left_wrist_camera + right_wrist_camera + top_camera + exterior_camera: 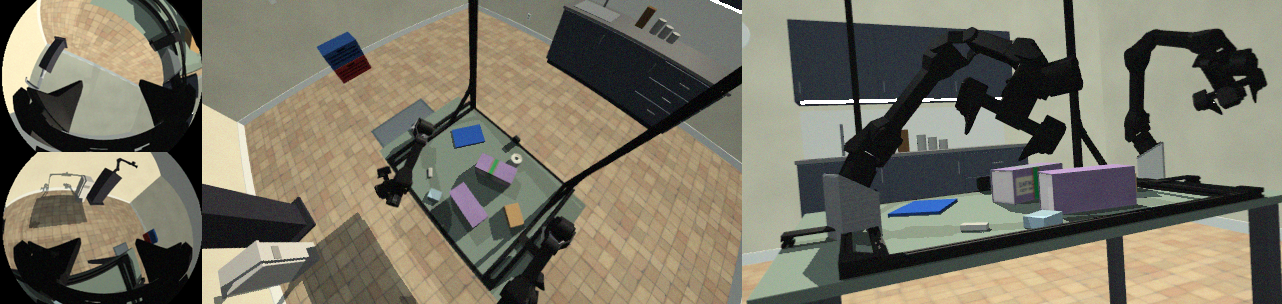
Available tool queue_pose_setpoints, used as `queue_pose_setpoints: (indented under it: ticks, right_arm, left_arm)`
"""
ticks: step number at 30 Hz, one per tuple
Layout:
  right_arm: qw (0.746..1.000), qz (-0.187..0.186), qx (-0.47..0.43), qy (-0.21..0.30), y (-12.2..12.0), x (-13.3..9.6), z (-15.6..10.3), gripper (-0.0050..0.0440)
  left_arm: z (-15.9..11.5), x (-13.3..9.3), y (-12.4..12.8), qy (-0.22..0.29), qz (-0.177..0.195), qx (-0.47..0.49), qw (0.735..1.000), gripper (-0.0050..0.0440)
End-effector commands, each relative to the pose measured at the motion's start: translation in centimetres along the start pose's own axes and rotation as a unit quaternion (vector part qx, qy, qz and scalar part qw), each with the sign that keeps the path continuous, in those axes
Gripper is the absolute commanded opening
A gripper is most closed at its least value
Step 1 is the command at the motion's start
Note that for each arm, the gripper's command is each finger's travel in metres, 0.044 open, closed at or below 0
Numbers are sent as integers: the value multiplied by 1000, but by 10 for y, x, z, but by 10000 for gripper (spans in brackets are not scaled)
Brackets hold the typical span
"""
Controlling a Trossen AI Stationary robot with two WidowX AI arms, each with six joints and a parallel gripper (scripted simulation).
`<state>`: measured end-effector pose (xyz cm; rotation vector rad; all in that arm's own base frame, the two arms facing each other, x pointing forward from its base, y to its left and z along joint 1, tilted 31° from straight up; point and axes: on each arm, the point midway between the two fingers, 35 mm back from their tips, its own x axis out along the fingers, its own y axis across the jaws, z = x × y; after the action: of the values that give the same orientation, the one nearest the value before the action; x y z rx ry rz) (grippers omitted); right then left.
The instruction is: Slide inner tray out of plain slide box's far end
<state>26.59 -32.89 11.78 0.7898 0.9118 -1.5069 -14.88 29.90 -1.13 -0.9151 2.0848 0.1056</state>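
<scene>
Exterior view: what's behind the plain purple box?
The banded box: pale end, label and part of its green band show. Its remaining side is covered. The orange block, visible from the top, doesn't show there.
</scene>
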Motion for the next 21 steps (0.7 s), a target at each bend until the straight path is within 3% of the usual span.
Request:
queue_pose_setpoints:
  ticks: [1, 3, 7, 10, 17, 19, 21]
  right_arm:
    - [1000, 0, 0, 0, 0, 0, 0, 440]
    - [1000, 4, -1, -1, 2, -1, -1, 416]
    - [995, 91, -31, -17, 31, -16, -19, 320]
    - [992, 116, -45, -17, 38, -21, -28, 296]
    - [972, 214, -88, -36, 65, -44, -53, 176]
    - [972, 214, -88, -36, 65, -44, -53, 176]
    - [959, 260, -99, -54, 78, -56, -59, 128]
  left_arm:
    - [0, 0, 0, 0, 0, 0, 1000, 440]
    - [2, -1, 0, -3, 1, 1, 1000, 416]
    - [33, -27, -9, -52, 13, 16, 998, 320]
    - [43, -36, -13, -70, 17, 22, 997, 296]
    - [79, -67, -29, -128, 28, 48, 990, 176]
    - [79, -67, -29, -128, 28, 48, 990, 176]
    - [92, -79, -37, -150, 31, 60, 986, 128]
